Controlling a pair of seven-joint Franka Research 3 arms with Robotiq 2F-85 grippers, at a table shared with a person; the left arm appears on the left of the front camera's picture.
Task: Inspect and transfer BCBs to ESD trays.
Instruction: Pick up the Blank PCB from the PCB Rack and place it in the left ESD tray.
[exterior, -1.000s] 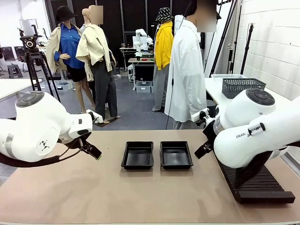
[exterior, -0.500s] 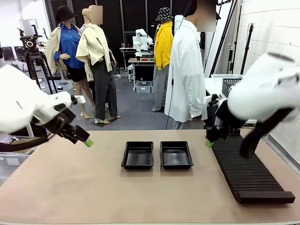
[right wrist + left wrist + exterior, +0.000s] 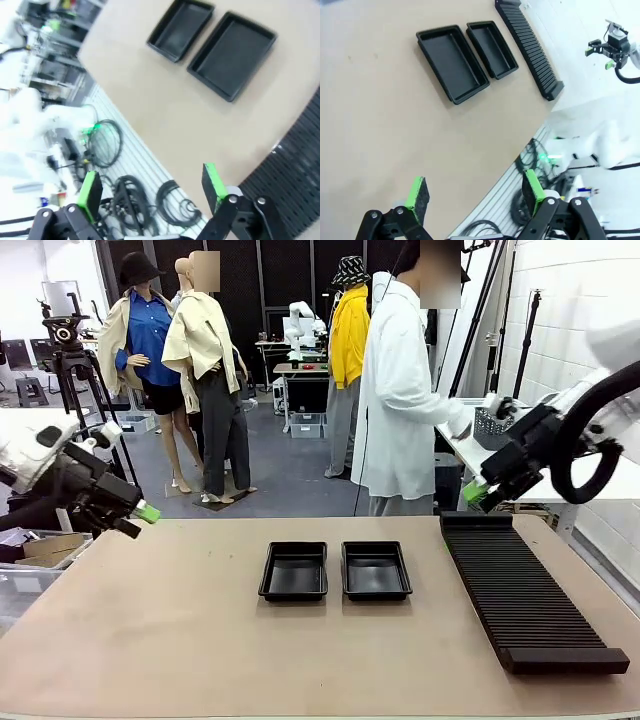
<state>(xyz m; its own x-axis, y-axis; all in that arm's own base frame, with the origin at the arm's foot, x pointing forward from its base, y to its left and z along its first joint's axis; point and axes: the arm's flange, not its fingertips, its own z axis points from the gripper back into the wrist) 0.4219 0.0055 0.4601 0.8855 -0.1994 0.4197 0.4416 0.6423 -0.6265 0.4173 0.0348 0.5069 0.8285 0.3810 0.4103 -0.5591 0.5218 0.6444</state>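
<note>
There are two ESD trays, the left-hand tray (image 3: 293, 573) and the right-hand tray (image 3: 376, 571), side by side between the two grippers, which are the left gripper (image 3: 146, 514) and the right gripper (image 3: 474, 492). There is one long black slotted rack (image 3: 525, 590), with its far end just below the right gripper, and one table (image 3: 190, 640) carrying these three things. One person (image 3: 400, 390) in a white coat stands nearer to the right gripper than to the left one.
</note>
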